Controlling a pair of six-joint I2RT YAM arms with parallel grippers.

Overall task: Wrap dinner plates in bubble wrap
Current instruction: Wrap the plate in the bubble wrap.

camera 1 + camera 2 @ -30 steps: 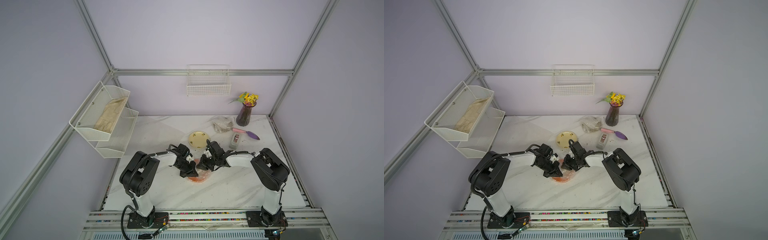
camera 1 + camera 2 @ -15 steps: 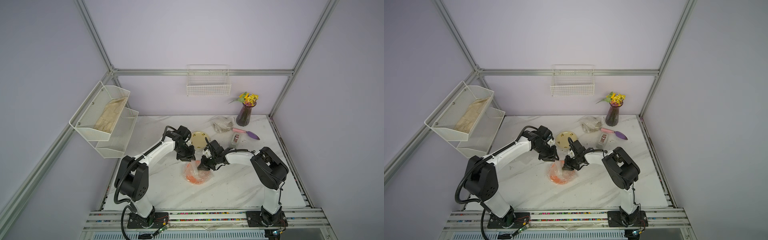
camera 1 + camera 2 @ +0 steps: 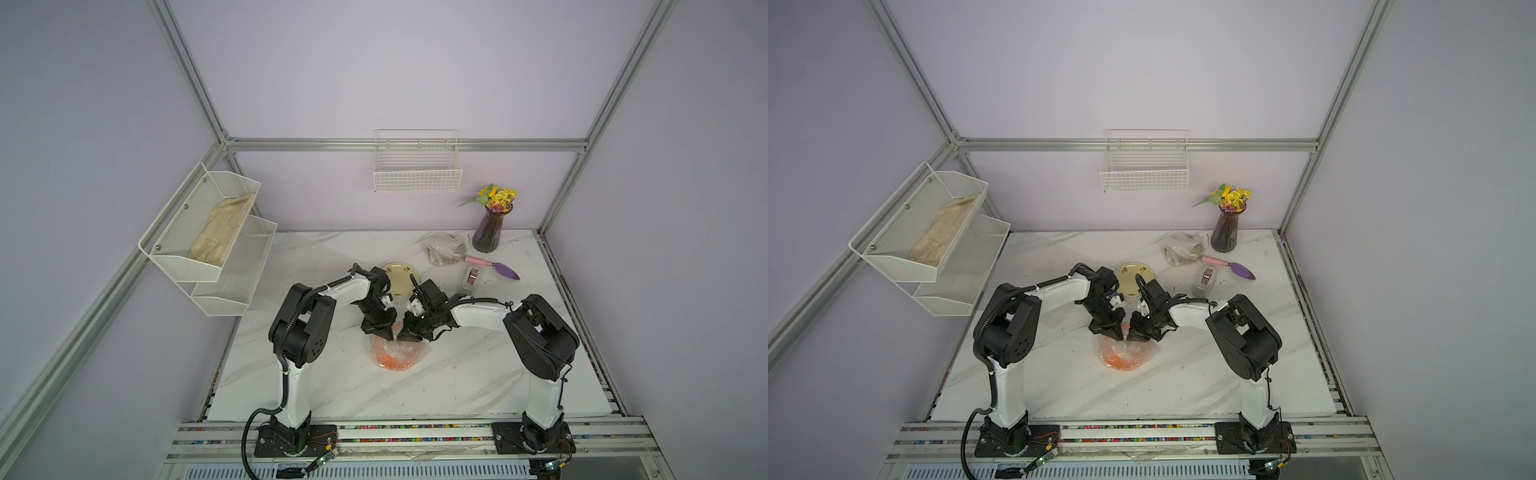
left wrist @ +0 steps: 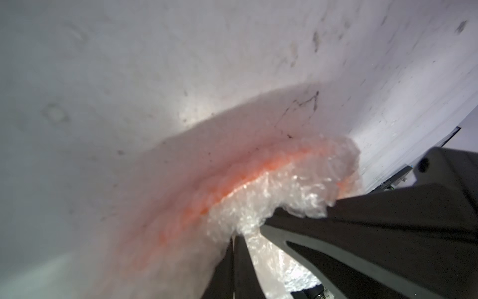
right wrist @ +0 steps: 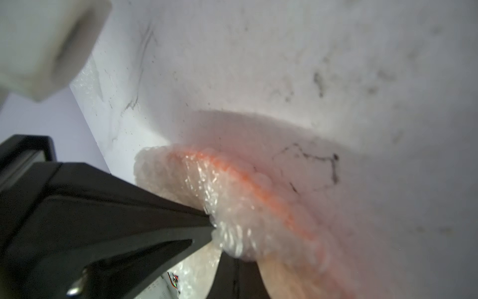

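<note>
Just now both arms meet over the orange plate (image 3: 392, 360), which lies flat about mid-table under a crumpled layer of bubble wrap (image 3: 411, 352). The left gripper (image 3: 388, 336) and the right gripper (image 3: 402, 337) stand tip to tip at the plate's far edge. Each has its fingers pressed together, and from the wrist views each seems to be pinching a gathered fold of the wrap rather than the plate itself. I take the step to be closing the last loose folds over the plate. To do it well, the two should draw their folds toward each other and low, so the film sits snug on the rim. Pulling upward would likely lift or tip the plate, and the slippery film could slide out of so thin a pinch. Orange shows brightest along the near rim, so that side wants checking for cover. The yellow plate (image 3: 401, 278) waits bare just behind the arms, with the tape dispenser (image 3: 471, 279) near it for sealing.
</note>
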